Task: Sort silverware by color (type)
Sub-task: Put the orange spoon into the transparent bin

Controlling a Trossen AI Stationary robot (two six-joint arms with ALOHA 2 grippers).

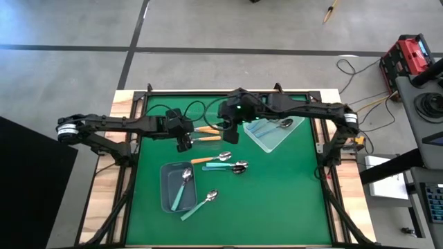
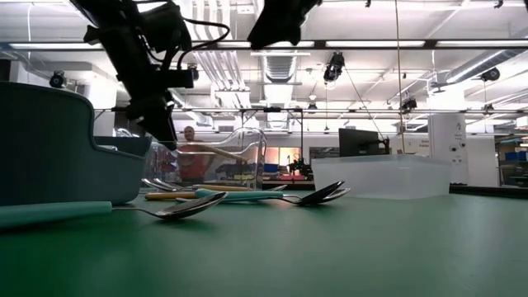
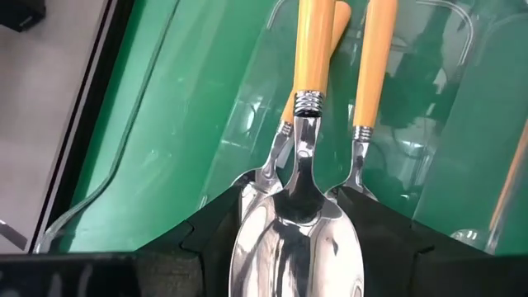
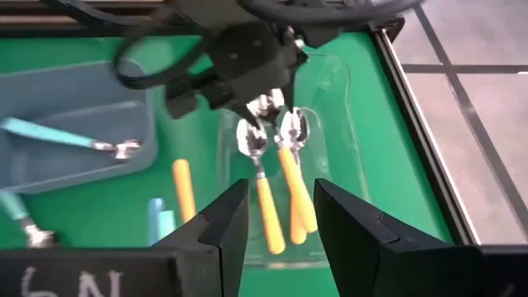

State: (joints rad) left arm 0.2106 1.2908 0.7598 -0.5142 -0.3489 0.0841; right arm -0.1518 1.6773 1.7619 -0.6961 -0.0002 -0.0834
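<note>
Jaws of the left gripper (image 1: 183, 143) closed on the shiny bowl of an orange-handled spoon (image 3: 298, 235), handle pointing out over a clear bin (image 4: 351, 115) at about 11 o'clock from the middle of the green mat (image 1: 277, 200). Under it, in that bin, two more orange-handled spoons (image 4: 266, 206), side by side and nearly parallel. At 12 o'clock, just beside the left gripper, the right gripper (image 4: 280, 194), raised off the mat, jaws part open and holding nothing. At 1 o'clock, a second clear bin (image 1: 275, 142) with teal-handled spoons (image 1: 266, 127) inside. At 8 o'clock, a grey bin (image 1: 166, 181) with one teal spoon (image 1: 184, 189) in it, and a further teal spoon (image 1: 201, 205) on the mat just past its edge. Near the middle of the mat, a loose orange spoon (image 1: 208, 159) and, right beside it, a teal-handled spoon (image 1: 232, 167) and a blue-handled one, their bowls close together; whether touching, not clear.
</note>
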